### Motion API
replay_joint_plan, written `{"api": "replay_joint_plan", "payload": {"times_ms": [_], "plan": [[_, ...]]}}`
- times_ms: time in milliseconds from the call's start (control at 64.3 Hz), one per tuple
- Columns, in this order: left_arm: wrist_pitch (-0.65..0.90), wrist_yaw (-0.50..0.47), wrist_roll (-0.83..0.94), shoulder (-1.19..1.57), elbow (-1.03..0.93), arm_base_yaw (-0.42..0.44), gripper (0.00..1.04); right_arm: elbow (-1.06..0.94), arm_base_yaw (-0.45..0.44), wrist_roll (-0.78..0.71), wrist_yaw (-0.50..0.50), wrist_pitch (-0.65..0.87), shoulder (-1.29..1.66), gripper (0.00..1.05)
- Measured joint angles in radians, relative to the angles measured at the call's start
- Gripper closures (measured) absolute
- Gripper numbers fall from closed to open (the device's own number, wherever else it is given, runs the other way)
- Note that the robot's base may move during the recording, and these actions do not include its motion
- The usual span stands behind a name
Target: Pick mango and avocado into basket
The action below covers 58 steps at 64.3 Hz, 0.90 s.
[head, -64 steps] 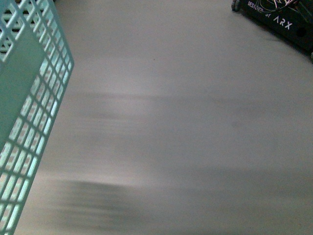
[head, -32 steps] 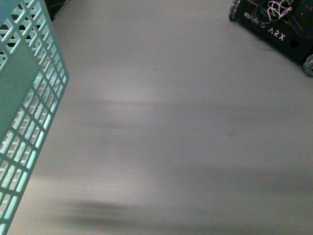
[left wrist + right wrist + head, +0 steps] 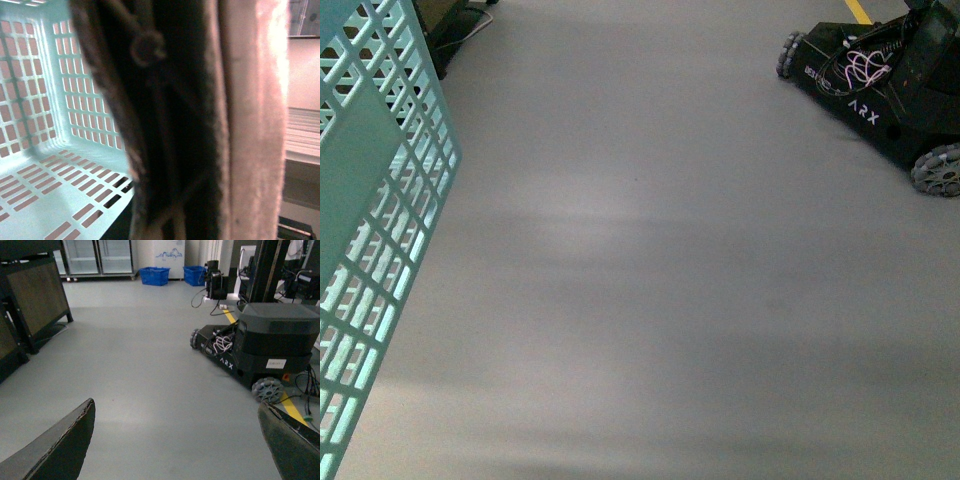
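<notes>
The light teal basket (image 3: pixel 375 200) hangs at the left edge of the front view, its slotted wall tilted. The left wrist view looks into its slotted floor (image 3: pixel 55 185), which shows no fruit. My left gripper (image 3: pixel 190 150) is shut on the basket's dark ribbed handle, which fills the middle of that view. My right gripper (image 3: pixel 177 440) is open over bare grey floor, nothing between its fingers (image 3: pixel 60 445). The mango and the avocado are out of view.
A black wheeled ARX robot base (image 3: pixel 880 90) stands on the floor at the far right. In the right wrist view are dark cabinets (image 3: pixel 35 295) at one side, blue bins (image 3: pixel 155 275) far off, and a yellow floor line (image 3: pixel 292 407).
The front view has swung so that more of the ARX base shows and sits lower in the picture. The motion blur has gone. The basket stays at the left edge.
</notes>
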Motion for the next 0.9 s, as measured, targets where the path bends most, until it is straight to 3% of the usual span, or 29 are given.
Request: {"api": "replay_joint_plan", "payload": {"times_ms": [902], "plan": [[0.0,-0.001,-0.003,0.0,0.0,0.0,0.91,0.0,0.0,0.0,0.0,0.0,0.0,0.09]]}}
